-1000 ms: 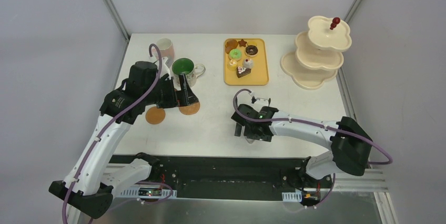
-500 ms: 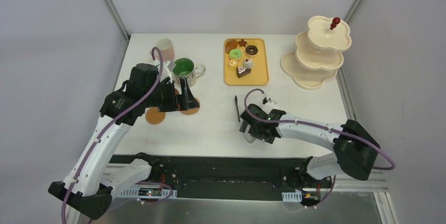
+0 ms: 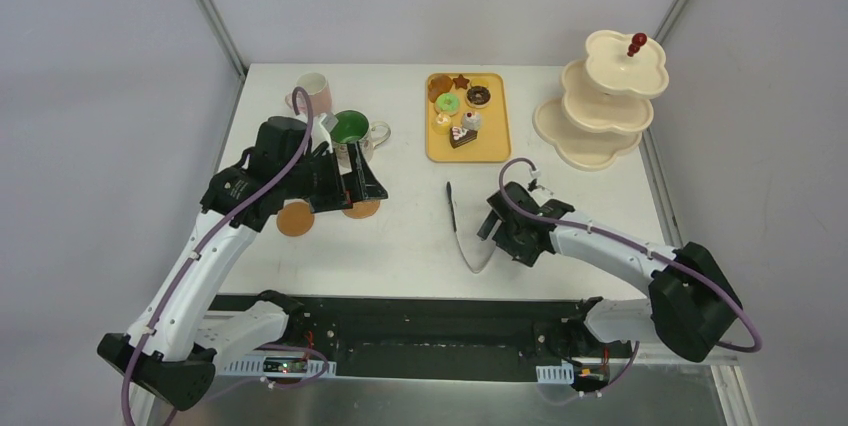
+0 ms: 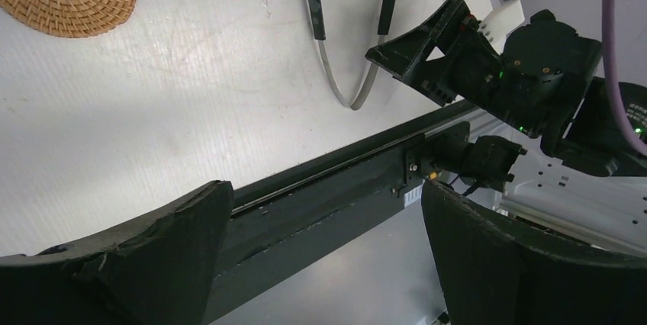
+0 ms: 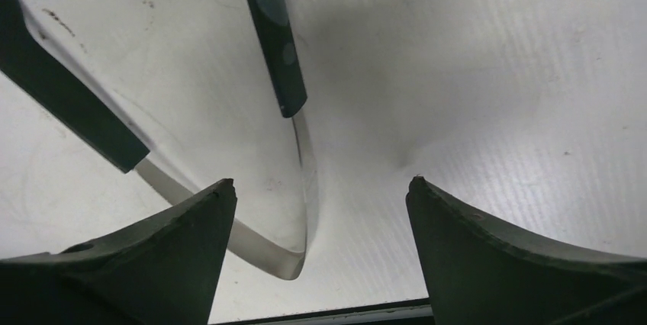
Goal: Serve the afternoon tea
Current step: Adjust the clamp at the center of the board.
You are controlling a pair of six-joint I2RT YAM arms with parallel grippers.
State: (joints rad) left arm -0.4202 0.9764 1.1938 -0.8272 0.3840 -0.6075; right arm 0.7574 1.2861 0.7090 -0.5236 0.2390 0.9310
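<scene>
Picking up the black tongs (image 3: 455, 216) looks like the step being tried. The right gripper (image 3: 493, 227) is being closed low over them, still wide and holding nothing; squeezing them is being called for next. The left gripper (image 3: 355, 184) is being held spread near the coasters (image 3: 295, 218). Farther back, bright toy pastries (image 3: 458, 111) are being kept on the yellow tray (image 3: 498, 148), beside the cream stand (image 3: 598, 96).
</scene>
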